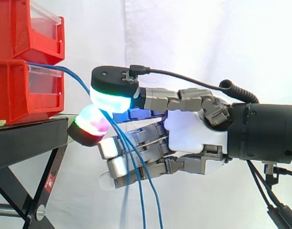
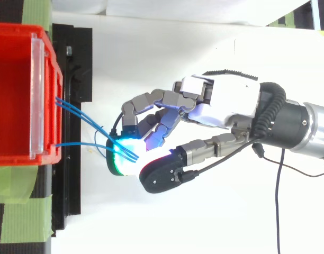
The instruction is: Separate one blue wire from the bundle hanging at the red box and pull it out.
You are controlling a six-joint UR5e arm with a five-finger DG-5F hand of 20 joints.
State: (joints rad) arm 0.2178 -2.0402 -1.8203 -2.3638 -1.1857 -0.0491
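Two red plastic bins (image 1: pixel 15 90) stacked at left, glossy and box-shaped, each with a clear front panel, on a black stand (image 1: pixel 22 140). Small sticker (image 1: pixel 49 181) on its leg, print too small to read. Thin, smooth blue wires (image 2: pixel 80 143) from the bins' front, curving down. Further right, hand (image 1: pixel 193 131) of grey links and white shell, rounded glowing pads (image 1: pixel 110 98) pinched together on the blue wires, loose ends hanging below.
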